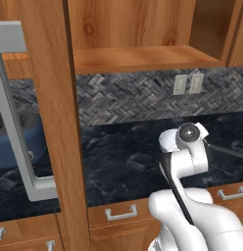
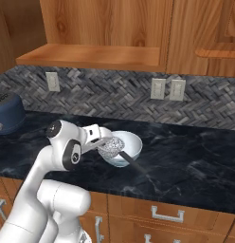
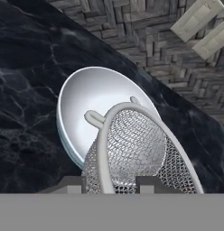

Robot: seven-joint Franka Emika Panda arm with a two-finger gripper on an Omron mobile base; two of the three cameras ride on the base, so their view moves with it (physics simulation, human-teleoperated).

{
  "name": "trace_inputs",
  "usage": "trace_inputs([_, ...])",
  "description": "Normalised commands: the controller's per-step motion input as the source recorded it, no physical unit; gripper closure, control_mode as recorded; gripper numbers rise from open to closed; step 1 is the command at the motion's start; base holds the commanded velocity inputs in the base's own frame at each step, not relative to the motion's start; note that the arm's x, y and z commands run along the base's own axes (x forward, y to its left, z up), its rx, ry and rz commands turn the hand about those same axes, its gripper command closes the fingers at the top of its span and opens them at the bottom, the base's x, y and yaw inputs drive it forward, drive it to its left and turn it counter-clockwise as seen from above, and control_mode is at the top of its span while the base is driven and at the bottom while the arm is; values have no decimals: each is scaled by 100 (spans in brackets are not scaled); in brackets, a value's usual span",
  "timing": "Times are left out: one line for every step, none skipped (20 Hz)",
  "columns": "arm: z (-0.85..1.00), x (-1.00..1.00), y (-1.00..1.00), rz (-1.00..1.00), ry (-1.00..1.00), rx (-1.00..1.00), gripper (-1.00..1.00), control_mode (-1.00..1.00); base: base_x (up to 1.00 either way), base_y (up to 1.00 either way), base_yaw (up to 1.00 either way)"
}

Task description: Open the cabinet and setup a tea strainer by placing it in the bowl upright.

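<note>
Jaws clamped on the tea strainer (image 3: 136, 149): in the hand view the gripper (image 3: 109, 182) has its two dark tips at the bottom, one on either side of the strainer's metal rim, with the wire-mesh cup bulging between them. That same view shows the bowl (image 3: 86, 97) just beyond the mesh, its glossy white inside open and facing the camera, resting on the black marble bench (image 3: 28, 90); the strainer's rim loop overlaps the bowl's near edge, though whether mesh and bowl touch cannot be told from here.

From the right base view the gripper (image 2: 103, 140) reaches sideways from the white arm, and the tea strainer (image 2: 111, 148) sits tilted at the near rim of the bowl (image 2: 131, 142), the mesh cup partly inside it, the thin dark handle slanting down and right over the bench (image 2: 185, 161). This view also gives the three wall outlets (image 2: 167, 89) on the herringbone backsplash (image 2: 100, 92).

The left base view adds what the others lack: the cabinet (image 1: 143, 44) stands open, its door (image 1: 50, 122) swung toward the camera with the long grey bar handle (image 1: 18, 142) on it and the wood shelf bare. The arm's wrist covers the bowl there; a bit of the strainer's dark handle (image 1: 229, 150) pokes out to its right. A dark blue appliance (image 1: 20, 142) sits on the bench behind the door.
</note>
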Motion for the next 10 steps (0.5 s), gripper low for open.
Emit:
trace_inputs([0, 11, 0, 0, 0, 0, 100, -100, 0, 0, 0])
trace_inputs([0, 12, 0, 0, 0, 0, 100, -100, 0, 0, 0])
trace_inputs([0, 10, 0, 0, 0, 0, 100, -100, 0, 0, 0])
trace_inputs([0, 14, 0, 0, -1, 0, 100, -100, 0, 0, 0])
trace_inputs([0, 19, 0, 0, -3, 0, 100, -100, 0, 0, 0])
trace_inputs([0, 15, 0, 0, -9, 0, 100, -100, 0, 0, 0])
trace_inputs([-13, 20, 0, 0, -9, -1, 100, -100, 0, 0, 0])
trace_inputs([-28, 23, -1, 0, -9, -6, 100, -100, 0, 0, 0])
trace_inputs([-29, 24, 0, 0, -8, -7, 100, -100, 0, 0, 0])
trace_inputs([-30, 29, -1, 0, -8, -8, 100, -100, 0, 0, 0])
